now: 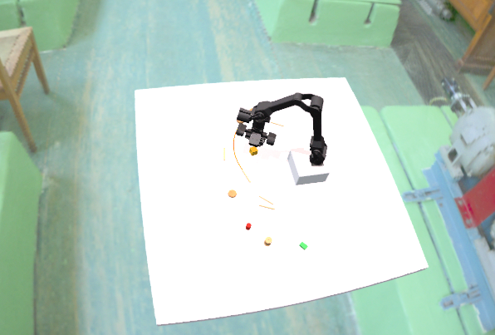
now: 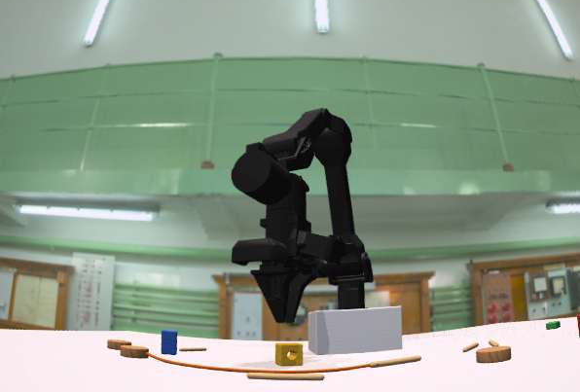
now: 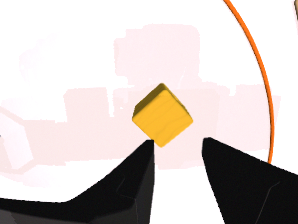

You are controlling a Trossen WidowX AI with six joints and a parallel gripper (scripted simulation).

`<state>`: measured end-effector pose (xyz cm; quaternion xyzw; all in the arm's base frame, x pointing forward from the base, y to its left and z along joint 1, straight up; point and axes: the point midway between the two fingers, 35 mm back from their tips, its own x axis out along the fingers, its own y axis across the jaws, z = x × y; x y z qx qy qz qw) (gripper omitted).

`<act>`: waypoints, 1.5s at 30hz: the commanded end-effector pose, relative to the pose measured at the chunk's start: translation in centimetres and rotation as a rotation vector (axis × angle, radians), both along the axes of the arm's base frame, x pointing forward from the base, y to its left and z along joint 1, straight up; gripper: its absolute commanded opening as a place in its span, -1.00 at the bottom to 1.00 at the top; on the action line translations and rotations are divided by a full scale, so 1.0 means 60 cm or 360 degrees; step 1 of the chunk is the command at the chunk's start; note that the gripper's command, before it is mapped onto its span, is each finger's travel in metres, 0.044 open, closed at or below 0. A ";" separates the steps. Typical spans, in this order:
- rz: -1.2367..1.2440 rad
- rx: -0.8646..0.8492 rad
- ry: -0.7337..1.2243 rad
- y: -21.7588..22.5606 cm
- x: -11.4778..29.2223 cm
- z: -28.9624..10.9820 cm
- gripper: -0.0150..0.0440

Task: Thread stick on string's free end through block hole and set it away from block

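Table (image 1: 187, 278): white | room: green walls, ceiling strip lights

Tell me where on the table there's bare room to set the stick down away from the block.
Bare room: the table's near stretch beyond the green cube, and its left margin. Crowded around the yellow block, string and loose sticks.

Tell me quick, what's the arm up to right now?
Gripper partly open, empty, above yellow block. Stringed stick lies untouched right of block. Loose stick nearby.
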<state>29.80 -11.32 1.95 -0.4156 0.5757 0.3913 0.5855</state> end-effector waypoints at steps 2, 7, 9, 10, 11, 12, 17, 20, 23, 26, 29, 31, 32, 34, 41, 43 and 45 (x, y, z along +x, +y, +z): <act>0.0000 0.0000 0.0000 0.000 0.000 0.000 0.33; 0.0000 0.0000 0.0000 0.000 0.000 0.000 -0.03; 0.0000 0.0000 0.0000 0.000 0.000 0.000 -0.20; 0.0000 0.0000 0.0000 0.000 0.000 0.000 -0.29; 0.0000 0.0000 0.0000 0.000 0.000 0.000 -0.38; 0.0000 0.0000 0.0000 0.000 0.000 0.000 -0.47; 0.0000 0.0000 0.0000 0.000 0.000 0.000 -0.49; 0.0000 0.0000 0.0000 0.000 0.000 0.000 -0.49; 0.0000 0.0000 0.0000 0.000 0.000 0.000 -0.49; 0.0000 0.0000 0.0000 0.000 0.000 0.000 -0.49; 0.0000 0.0000 0.0000 0.000 0.000 0.000 -0.49; 0.0049 0.0005 0.0001 0.008 0.005 0.000 -0.31; 0.0111 0.0010 0.0001 0.019 0.012 0.000 -0.22; 0.0304 0.0028 0.0004 0.053 0.031 0.001 -0.05; 0.1150 -0.0005 0.0014 0.181 0.088 0.001 0.58; 0.1234 -0.0013 0.0015 0.193 0.092 0.001 0.75; 0.1234 -0.0013 0.0015 0.193 0.092 0.001 0.93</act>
